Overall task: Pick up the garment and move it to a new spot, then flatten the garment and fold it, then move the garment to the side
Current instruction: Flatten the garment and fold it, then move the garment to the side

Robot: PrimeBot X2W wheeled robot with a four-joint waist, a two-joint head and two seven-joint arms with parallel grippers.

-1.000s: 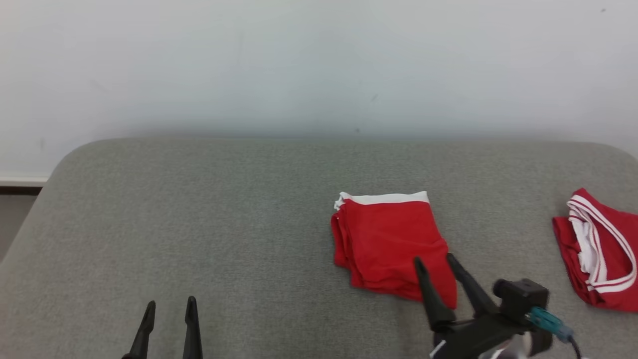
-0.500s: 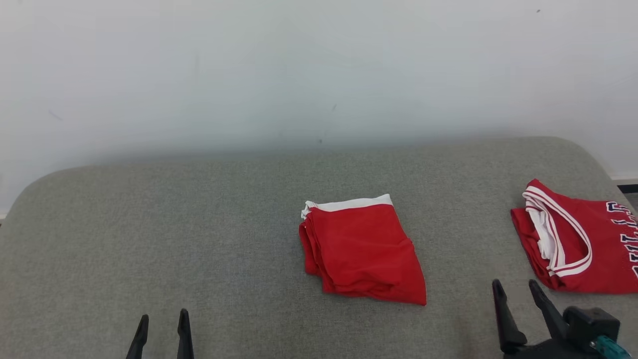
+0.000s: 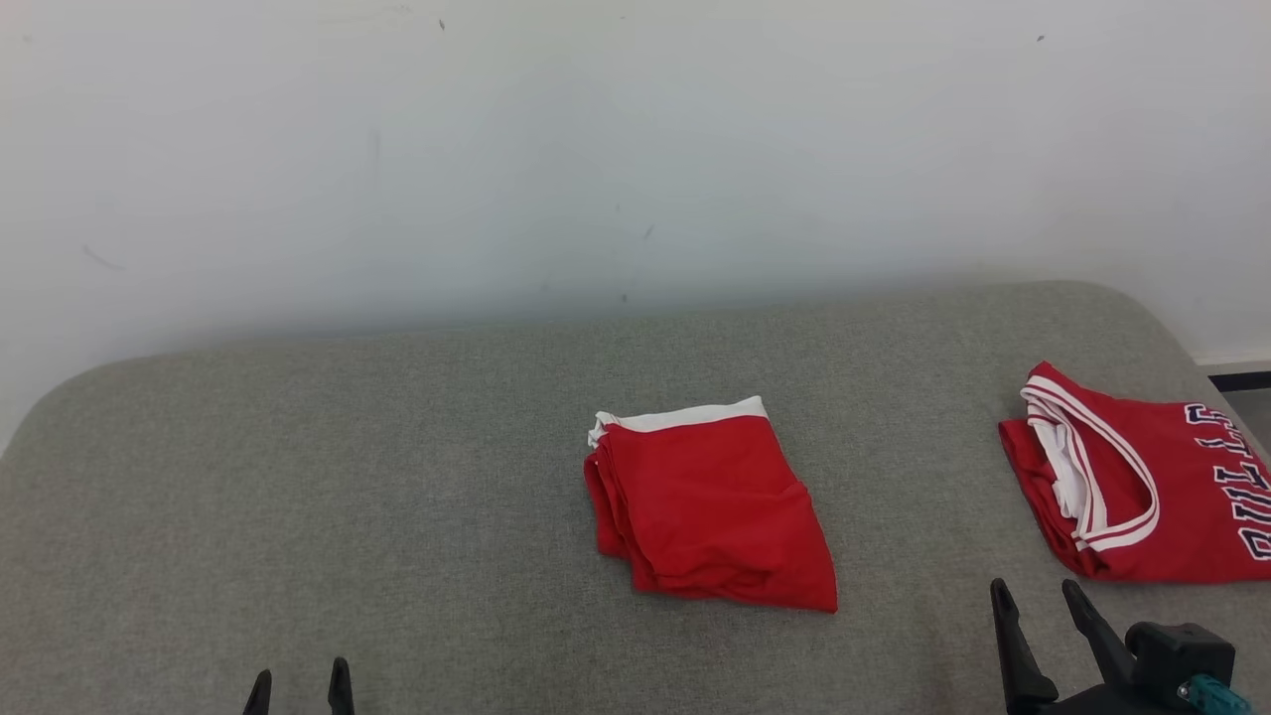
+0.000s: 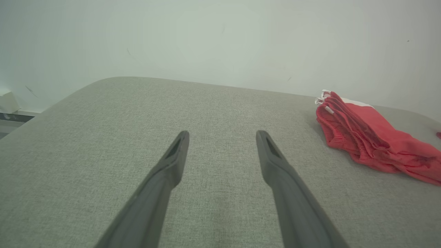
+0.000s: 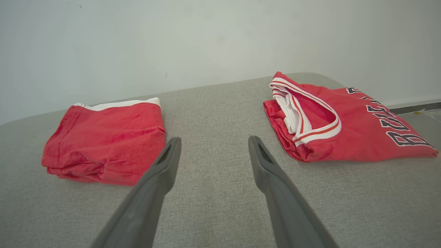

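Two red pieces on one grey fabric-covered table [image 3: 348,477] set up the main hazard: picking the wrong one. The jersey [image 3: 1162,497], the larger piece, lies at the table's right end with its lettered side close to the rounded edge. A careless sweep from that side could nudge it over the edge. Its white-and-red trim and open neck also offer a tempting hold, so a reach aimed loosely to the right would probably catch it instead.

The garment [image 3: 710,506], judged to be the task's own, lies folded near the middle of the table, white band toward the wall, well apart from the jersey. Its layers show stacked and slightly loose along the left side. A pinch that takes only the top layer would likely peel the fold open, and a drag across the rough cloth could bunch it.

The right end effector [image 3: 1035,594] hovers near the front edge between the two pieces, fingers spread and holding nothing. The left end effector [image 3: 300,675] sits low at the front left, likewise spread and empty, far from the garment.

Behind everything stands a pale wall [image 3: 635,149], with a dark skirting strip [image 3: 1236,379] at the right. Bare cloth lies between the right end effector and the garment, so no obstacle blocks that reach.
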